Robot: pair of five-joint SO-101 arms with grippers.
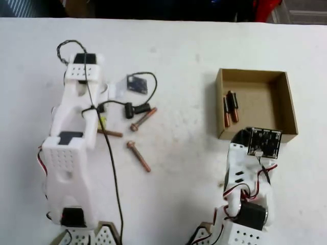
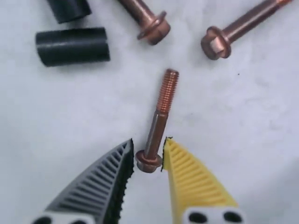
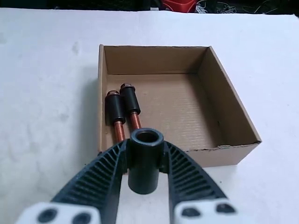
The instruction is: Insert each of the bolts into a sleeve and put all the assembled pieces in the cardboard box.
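Left end effector (image 2: 149,141) is nearly shut, its grey and yellow fingers either side of a copper bolt (image 2: 161,112) right at the head. The shank runs straight out from the fingertips, threaded tip leading, flat on the white worktop (image 2: 243,116). Over on the other side, the right end effector (image 3: 145,145) is clamped on a black sleeve (image 3: 145,161), held upright with the bore open at the top. Bolt and sleeve are well apart, so I reckon the tip has to be brought across and lined up with that bore. Beyond the left fingers lie two loose bolts (image 2: 145,18) and two spare sleeves (image 2: 72,45). Just past the held sleeve sits the cardboard box (image 3: 224,107) with two assembled pieces (image 3: 117,109) inside. No readable print anywhere.
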